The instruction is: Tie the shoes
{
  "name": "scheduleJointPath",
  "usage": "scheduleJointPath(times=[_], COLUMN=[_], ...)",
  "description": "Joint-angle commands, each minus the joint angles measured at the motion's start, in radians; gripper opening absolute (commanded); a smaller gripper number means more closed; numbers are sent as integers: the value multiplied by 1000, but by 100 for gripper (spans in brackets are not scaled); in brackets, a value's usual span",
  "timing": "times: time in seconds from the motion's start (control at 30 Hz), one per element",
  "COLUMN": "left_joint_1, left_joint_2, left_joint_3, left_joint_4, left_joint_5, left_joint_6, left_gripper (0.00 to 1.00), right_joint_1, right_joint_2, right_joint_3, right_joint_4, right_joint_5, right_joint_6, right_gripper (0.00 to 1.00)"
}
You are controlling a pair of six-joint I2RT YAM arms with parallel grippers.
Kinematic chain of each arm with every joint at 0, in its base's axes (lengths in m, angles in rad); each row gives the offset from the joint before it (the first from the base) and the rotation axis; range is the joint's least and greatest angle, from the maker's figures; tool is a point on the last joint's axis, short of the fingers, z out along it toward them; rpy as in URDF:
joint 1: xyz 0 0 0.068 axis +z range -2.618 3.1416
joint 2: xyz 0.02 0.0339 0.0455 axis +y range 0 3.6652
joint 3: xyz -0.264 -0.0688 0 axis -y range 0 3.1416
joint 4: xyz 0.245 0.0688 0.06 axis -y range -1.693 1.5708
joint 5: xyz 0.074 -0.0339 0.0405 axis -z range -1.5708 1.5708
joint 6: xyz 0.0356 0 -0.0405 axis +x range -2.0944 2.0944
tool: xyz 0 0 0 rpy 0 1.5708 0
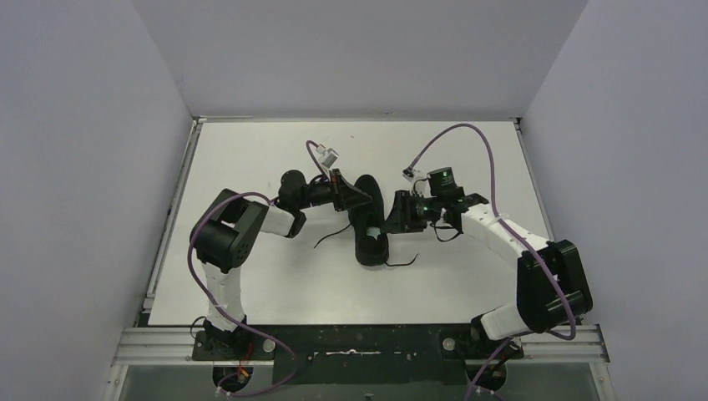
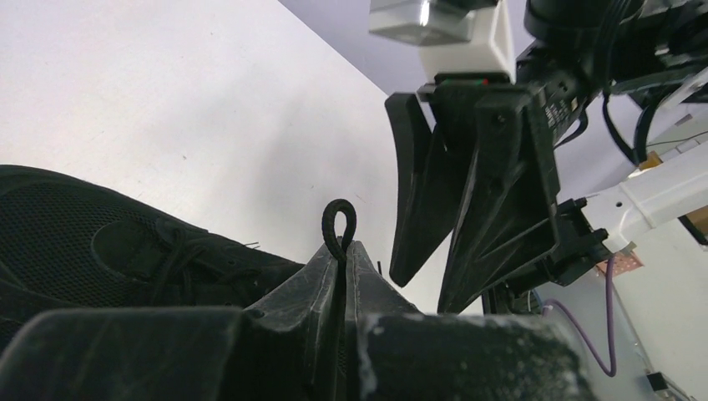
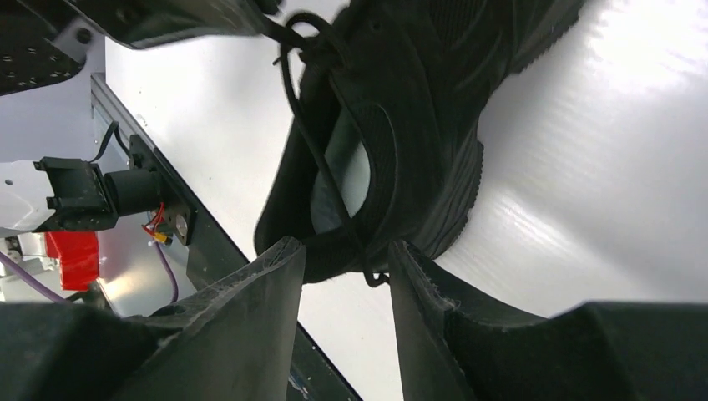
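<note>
In mid-frame we see both arms bent inward toward the sneaker point(image 1: 369, 230). The left gripper point(image 2: 342, 251) pinches 1 lace loop point(image 2: 338, 223) tight; the right gripper point(image 3: 341, 255) stands part-open beside the sneaker.

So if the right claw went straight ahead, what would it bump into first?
Most likely the thin black lace that runs down between the open jaws of the right gripper, then the black mesh sneaker just behind it, though depth is hard to judge.
</note>
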Motion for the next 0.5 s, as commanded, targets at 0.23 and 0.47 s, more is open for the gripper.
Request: scheduleJointPath(times=[0.23, 0.47], left_joint_1=[-1, -2], left_joint_2=[-53, -54], left_joint_3=[28, 32], left_joint_4=[75, 63], left_joint_5=[-7, -2], left_joint_6=[-50, -60], left_gripper=[0, 0], right_joint_1=[-6, -18], right_joint_2=[-100, -85], right_joint_3=[-183, -305], right_joint_4=[291, 597], right_joint_5=[-83, -140], right_joint_6=[125, 307], right_gripper=[35, 36])
